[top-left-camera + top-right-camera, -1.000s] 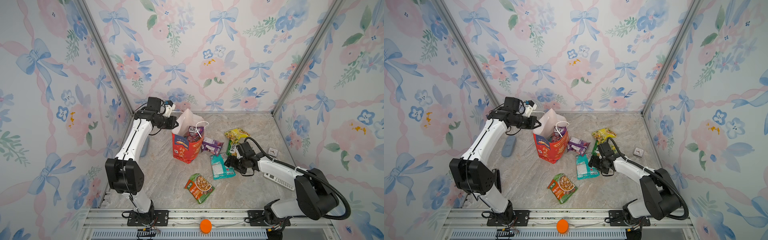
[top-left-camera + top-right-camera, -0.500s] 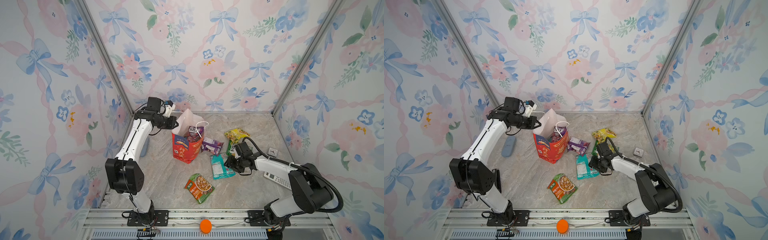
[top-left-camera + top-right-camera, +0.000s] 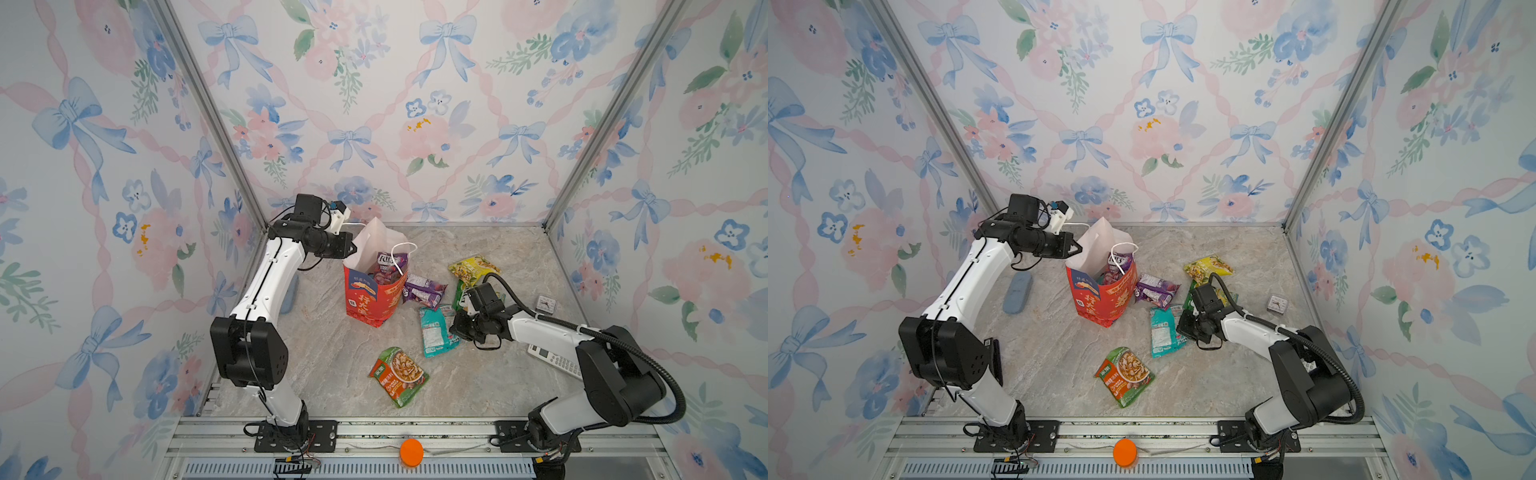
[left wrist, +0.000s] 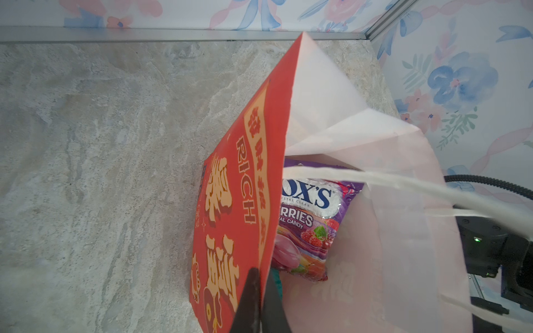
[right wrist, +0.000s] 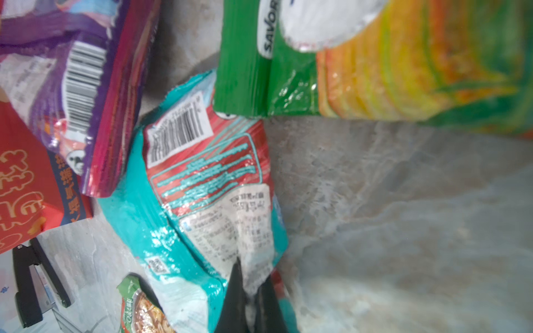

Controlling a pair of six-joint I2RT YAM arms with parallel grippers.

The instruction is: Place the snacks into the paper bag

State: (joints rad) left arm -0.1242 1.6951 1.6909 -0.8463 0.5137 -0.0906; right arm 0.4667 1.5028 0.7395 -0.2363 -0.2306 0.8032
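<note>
Both top views show 5 snacks (image 3: 434, 331) outside 1 paper bag (image 3: 365, 299).

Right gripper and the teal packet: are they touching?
Touching. The right wrist view shows the right gripper shut on the teal packet, with the packet's crinkled edge pinched between the jaws.

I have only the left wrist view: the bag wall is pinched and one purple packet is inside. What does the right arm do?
Observer: The right gripper is shut on an edge of the teal packet.
Operator: Where does that packet lie?
Observer: On the table, to the right of the red bag in both top views.
Operator: Other packets outside?
Observer: Four: purple packet, yellow packet, green packet partly hidden, green-orange packet in front.
</note>
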